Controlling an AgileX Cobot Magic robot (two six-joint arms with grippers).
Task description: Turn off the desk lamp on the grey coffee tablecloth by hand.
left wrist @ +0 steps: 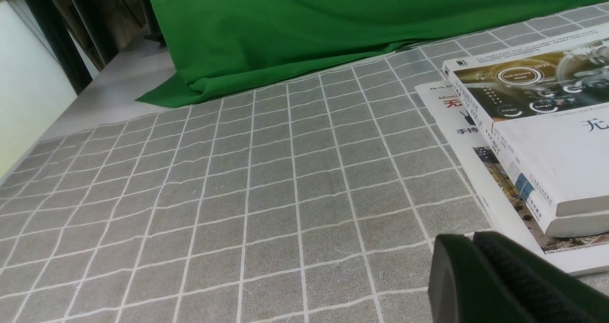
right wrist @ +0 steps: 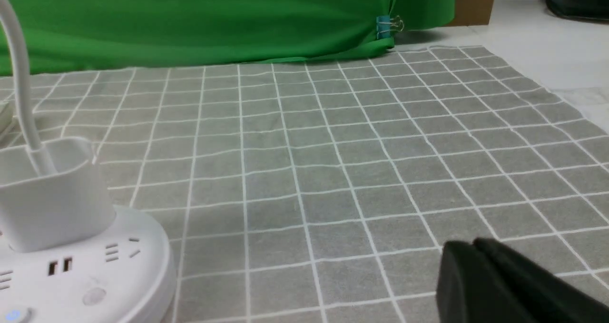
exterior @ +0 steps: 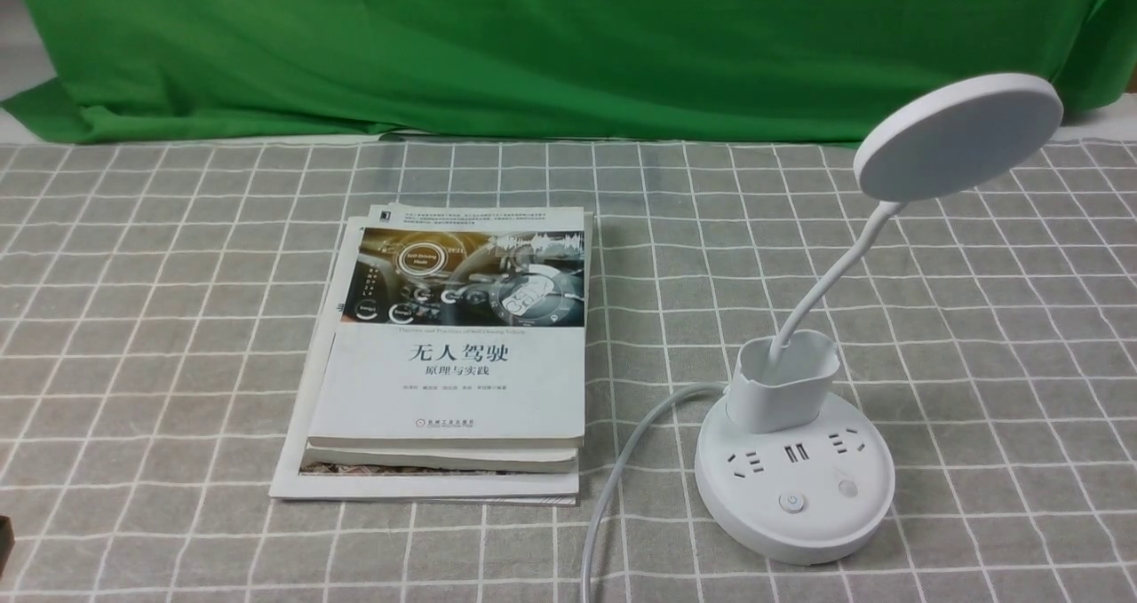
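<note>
The desk lamp (exterior: 793,461) stands on the grey coffee tablecloth (exterior: 178,319), front right. The right gripper (right wrist: 468,266), jaws closed, is nearer, the lamp's buttons lying beside it; the left gripper (left wrist: 468,261) is also closed.

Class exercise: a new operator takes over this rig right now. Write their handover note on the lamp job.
Left tool: shut, empty, low over the grey grid-lined tablecloth beside the stacked books.
Right tool: shut, empty, near the white disc-headed desk lamp, not touching it.
Lamp stands at the cloth's right; its power button glows faintly blue.
Done: nothing visible.
Left: press that button, probably with the right tool.
</note>
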